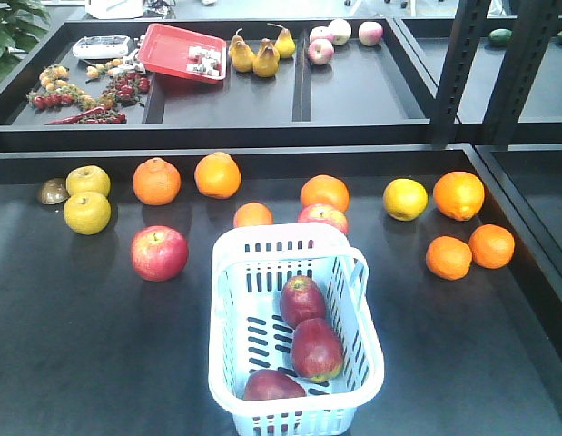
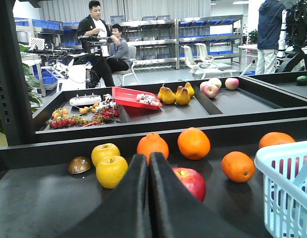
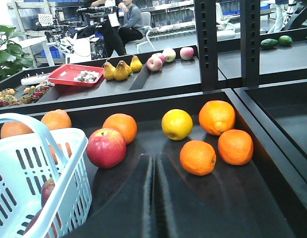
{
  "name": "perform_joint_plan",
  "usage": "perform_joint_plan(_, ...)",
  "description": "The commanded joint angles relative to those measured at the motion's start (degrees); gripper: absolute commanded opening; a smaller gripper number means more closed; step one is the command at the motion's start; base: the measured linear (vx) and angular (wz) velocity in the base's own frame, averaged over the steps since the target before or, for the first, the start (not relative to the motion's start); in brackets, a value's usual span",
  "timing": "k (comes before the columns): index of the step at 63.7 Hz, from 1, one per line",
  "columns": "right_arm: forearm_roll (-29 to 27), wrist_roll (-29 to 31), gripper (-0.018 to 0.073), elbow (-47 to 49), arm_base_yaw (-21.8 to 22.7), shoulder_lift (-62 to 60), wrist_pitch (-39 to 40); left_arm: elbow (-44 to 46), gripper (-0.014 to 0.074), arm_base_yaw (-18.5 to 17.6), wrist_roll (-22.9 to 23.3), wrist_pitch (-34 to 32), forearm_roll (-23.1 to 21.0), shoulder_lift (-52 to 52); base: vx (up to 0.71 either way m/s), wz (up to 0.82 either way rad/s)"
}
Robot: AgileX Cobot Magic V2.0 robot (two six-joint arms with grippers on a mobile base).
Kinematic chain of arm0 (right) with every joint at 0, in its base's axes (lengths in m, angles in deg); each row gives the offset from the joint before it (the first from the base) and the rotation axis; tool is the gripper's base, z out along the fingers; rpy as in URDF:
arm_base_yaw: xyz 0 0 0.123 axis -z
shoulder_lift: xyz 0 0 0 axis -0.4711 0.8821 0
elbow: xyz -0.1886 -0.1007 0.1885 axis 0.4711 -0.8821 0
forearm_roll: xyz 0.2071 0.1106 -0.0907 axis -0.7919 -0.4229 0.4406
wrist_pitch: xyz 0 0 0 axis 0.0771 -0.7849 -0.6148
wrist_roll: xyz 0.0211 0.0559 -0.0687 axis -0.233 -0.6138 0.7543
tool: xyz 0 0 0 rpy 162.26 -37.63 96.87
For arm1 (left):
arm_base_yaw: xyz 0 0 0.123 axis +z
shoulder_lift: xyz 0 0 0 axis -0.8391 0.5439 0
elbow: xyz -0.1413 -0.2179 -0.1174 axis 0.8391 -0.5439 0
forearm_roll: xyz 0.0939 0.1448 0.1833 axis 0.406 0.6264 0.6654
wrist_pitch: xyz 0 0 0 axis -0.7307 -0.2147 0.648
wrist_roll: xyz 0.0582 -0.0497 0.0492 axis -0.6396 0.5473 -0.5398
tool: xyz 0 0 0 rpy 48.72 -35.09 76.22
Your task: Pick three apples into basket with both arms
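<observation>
A pale blue basket (image 1: 296,396) sits at the bottom centre of the front view, nearest the lens, on a dark worktop (image 1: 72,354). Three dark red apples (image 1: 302,300) lie inside it, in a line from the middle of the basket toward its near end; by that count the task looks complete.

Neither arm appears in the front view. In the left wrist view the left tool (image 2: 149,166) is clenched, its two fingers pressed together with nothing between them, pointing toward a brighter red apple (image 2: 191,182) still on the worktop. In the right wrist view the right tool (image 3: 153,163) is likewise clenched and empty, low in the frame, with the basket's rim at lower left.

Risks, as judged from here: two red apples remain outside, one at left (image 1: 159,252) and one touching or just behind the basket's far rim (image 1: 322,218), and either could be taken for an unfinished pick. A tool swinging back could also catch the raised loop handle (image 1: 357,272) and drag or tip the basket. Oranges (image 1: 458,195) and yellow-green fruits (image 1: 87,213) lie scattered across the upper half.
</observation>
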Motion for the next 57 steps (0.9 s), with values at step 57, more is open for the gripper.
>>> perform_joint_plan(57,0.8,0.5,-0.0006,-0.8,0.3,-0.6,4.2,-1.1,-0.0007,0.0,0.5,-4.2,-0.1,-1.2,0.0,0.0)
